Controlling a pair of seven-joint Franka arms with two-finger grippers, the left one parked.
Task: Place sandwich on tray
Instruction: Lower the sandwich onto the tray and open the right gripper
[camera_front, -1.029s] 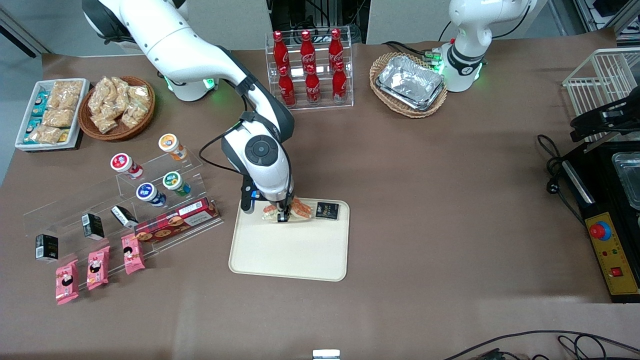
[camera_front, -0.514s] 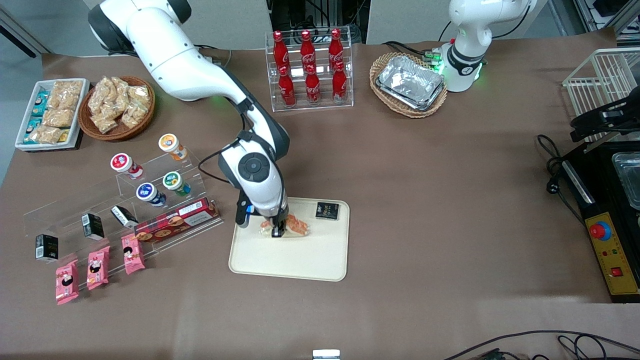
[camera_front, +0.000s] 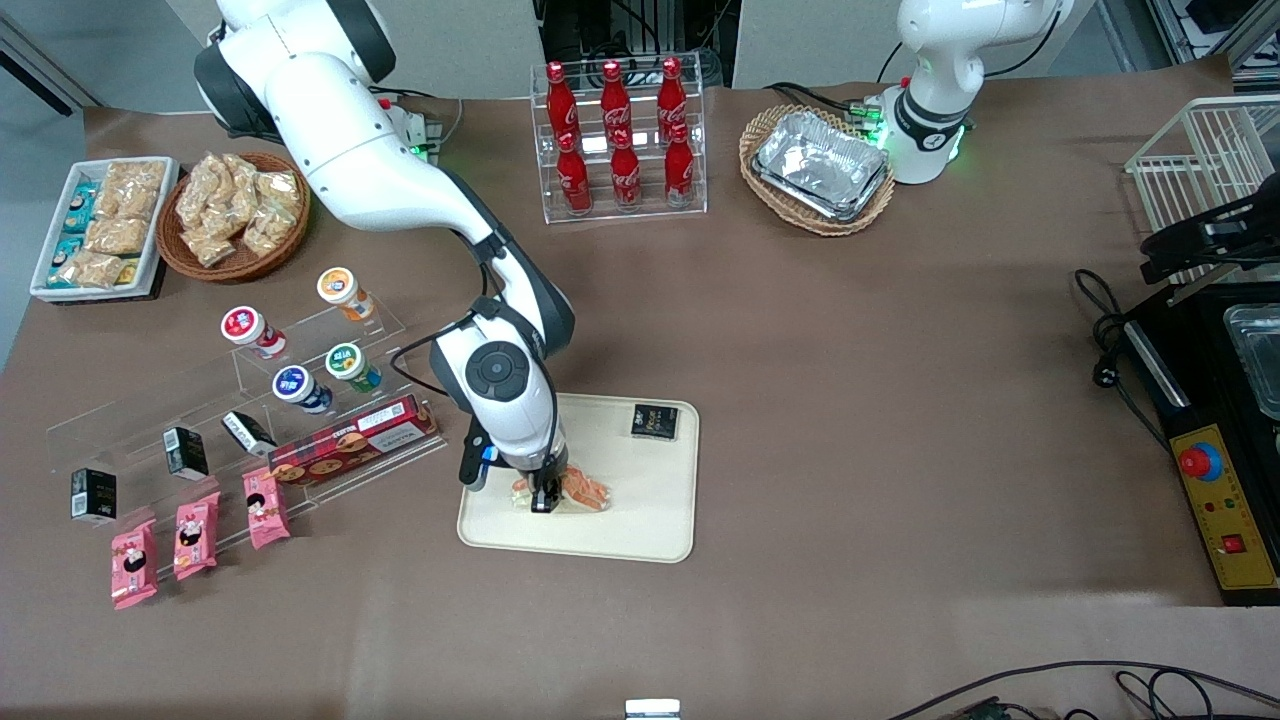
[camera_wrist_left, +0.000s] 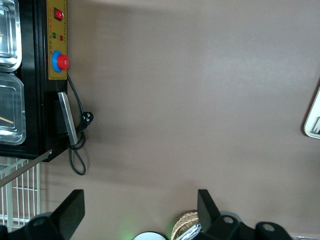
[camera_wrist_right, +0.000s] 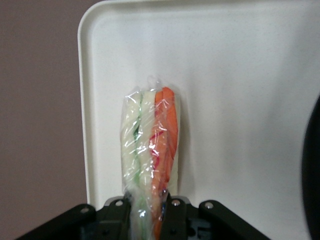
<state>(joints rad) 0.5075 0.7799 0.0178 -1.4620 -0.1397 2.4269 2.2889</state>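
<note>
Brown desk (camera_front: 850, 400) carries the cream tray (camera_front: 640, 520) about mid-desk, w/ a small black packet (camera_front: 655, 421) lying on the tray corner farthest from the front cam, toward the parked arm's end. Right arm reaches down over the tray; its end effector (camera_front: 541, 500) sits low over the tray part nearest the front cam, toward the working arm's end, fingers clamped on the plastic-wrapped sandwich (camera_front: 575, 492). Key relation: sandwich is inside the grip, not apart from it. In the wrist view its long axis runs straight out from the fingers (camera_wrist_right: 172, 207) over the tray floor (camera_wrist_right: 240, 100), near one rounded corner, layers on edge. Whether the wrap touches the tray already: can't tell. Likely next: lower if needed, let go.
</note>
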